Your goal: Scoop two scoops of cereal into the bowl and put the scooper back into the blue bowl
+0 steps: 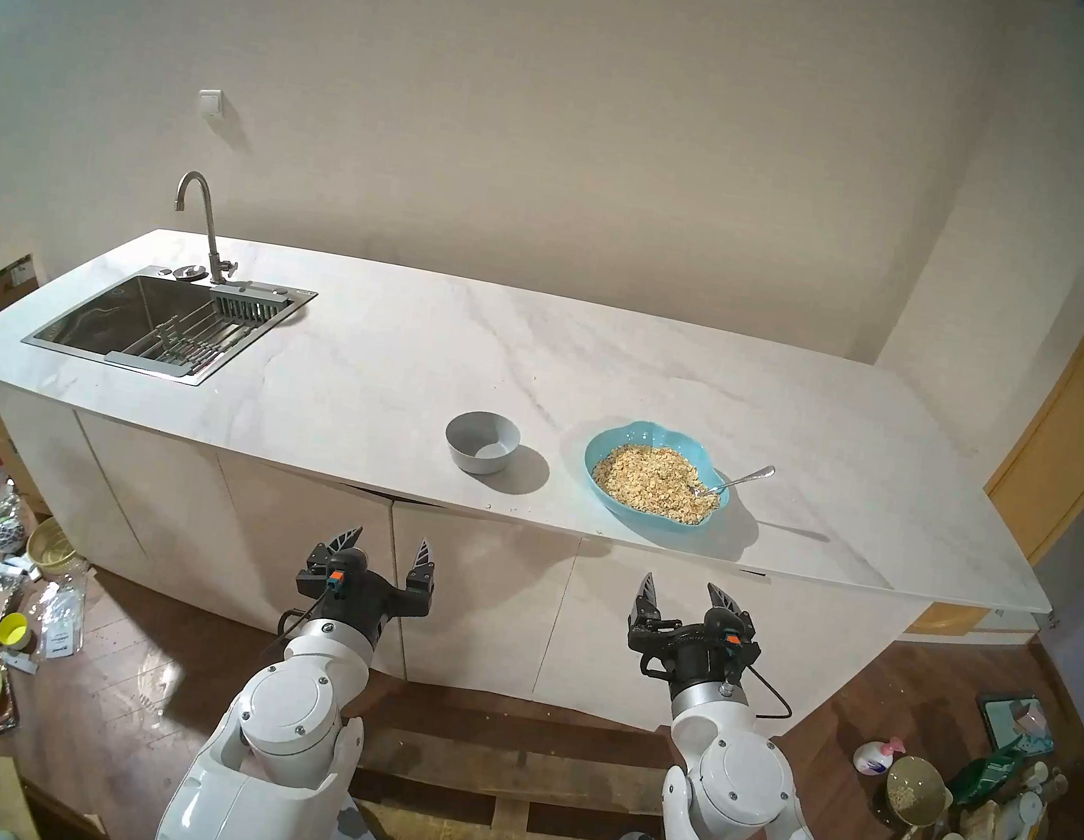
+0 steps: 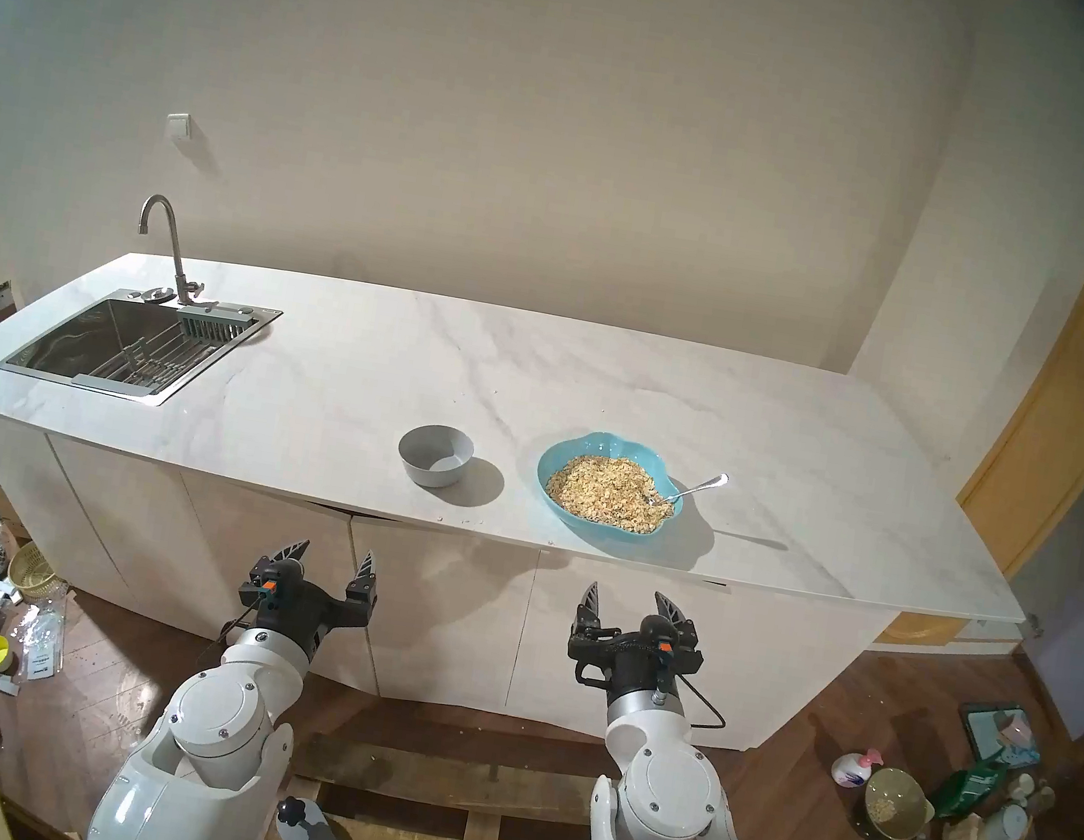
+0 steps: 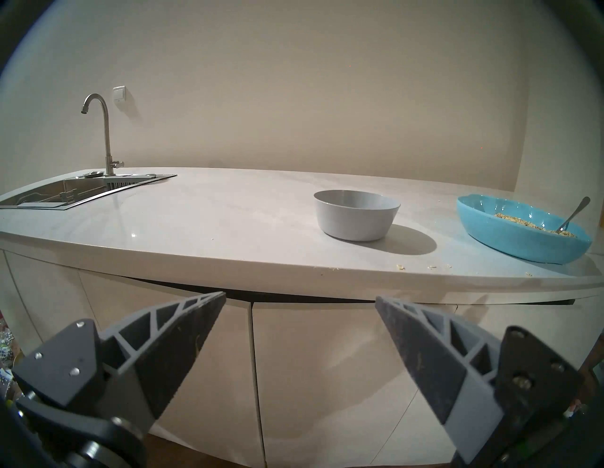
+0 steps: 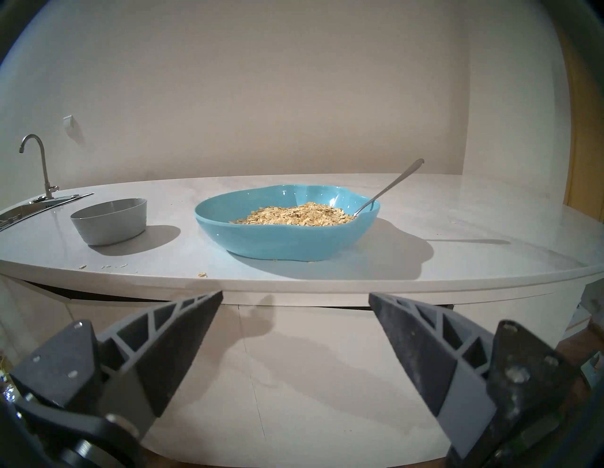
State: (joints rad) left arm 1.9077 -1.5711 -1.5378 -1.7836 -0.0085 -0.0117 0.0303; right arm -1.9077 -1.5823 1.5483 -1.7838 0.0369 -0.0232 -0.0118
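The blue bowl (image 1: 628, 437), glossy turquoise with a scalloped rim, stands near the front edge of the marble countertop (image 1: 396, 345). Tan cereal (image 1: 653, 480) heaps inside it. The spoon (image 1: 774, 228) leans on its right rim, its head apparently buried in the flakes. The grey bowl (image 1: 481, 440) stands left of the blue bowl, apart from it. The sink (image 1: 120, 318) lies far left. The left gripper (image 1: 388, 546) hangs before the grey bowl and the right gripper (image 1: 681, 592) before the blue bowl, below the counter edge, jaws spread, holding nothing.

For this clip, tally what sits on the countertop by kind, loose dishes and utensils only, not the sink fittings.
Bowls: 2, the grey bowl and the blue bowl
Spoons: 1, the scooper leaning in the blue bowl
Heaps of cereal: 1, in the blue bowl
Total: 4
A few stray flakes lie near the counter's front edge, not counted.
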